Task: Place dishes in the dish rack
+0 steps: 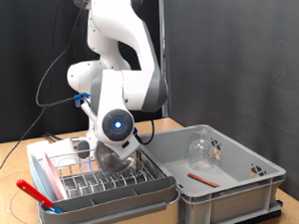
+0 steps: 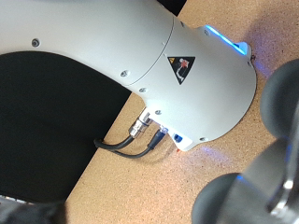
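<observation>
The dish rack (image 1: 113, 180), silver wire in a pale tray with a grey rim, sits at the exterior view's lower left. My gripper (image 1: 116, 156) hangs low over the rack's middle, and a round shiny metal dish lies between its fingers. A pinkish plate (image 1: 54, 174) seems to stand on edge at the rack's left end. A white container sits at the rack's back. The clear glass (image 1: 201, 148) and a thin red stick (image 1: 202, 176) lie in the grey bin. The wrist view shows my own white arm (image 2: 140, 65) and the fingers.
The large grey plastic bin (image 1: 243, 193) stands right beside the rack, on the exterior view's right. A red and blue item (image 1: 35, 193) lies at the rack's front left corner. Black curtains hang behind, and cables run down on the left. Wooden table (image 2: 140, 191) shows below.
</observation>
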`<action>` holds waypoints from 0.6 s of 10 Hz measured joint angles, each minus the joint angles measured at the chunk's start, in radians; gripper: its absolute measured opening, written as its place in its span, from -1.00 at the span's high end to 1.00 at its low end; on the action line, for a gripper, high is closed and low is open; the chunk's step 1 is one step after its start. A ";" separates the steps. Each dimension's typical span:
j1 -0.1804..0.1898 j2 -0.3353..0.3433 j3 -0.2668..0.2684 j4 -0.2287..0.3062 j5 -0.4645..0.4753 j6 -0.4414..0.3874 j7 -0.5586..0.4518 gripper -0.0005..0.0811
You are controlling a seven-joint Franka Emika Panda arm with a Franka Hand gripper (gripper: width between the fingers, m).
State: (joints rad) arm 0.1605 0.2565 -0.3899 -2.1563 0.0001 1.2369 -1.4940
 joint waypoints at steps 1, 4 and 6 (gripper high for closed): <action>0.000 0.004 0.000 0.000 0.002 0.000 -0.002 -0.20; 0.000 0.004 0.000 0.002 0.008 -0.002 -0.009 -0.89; 0.000 0.004 0.000 0.004 0.008 -0.013 -0.020 -0.97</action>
State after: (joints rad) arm 0.1601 0.2607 -0.3899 -2.1523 0.0082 1.2243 -1.5138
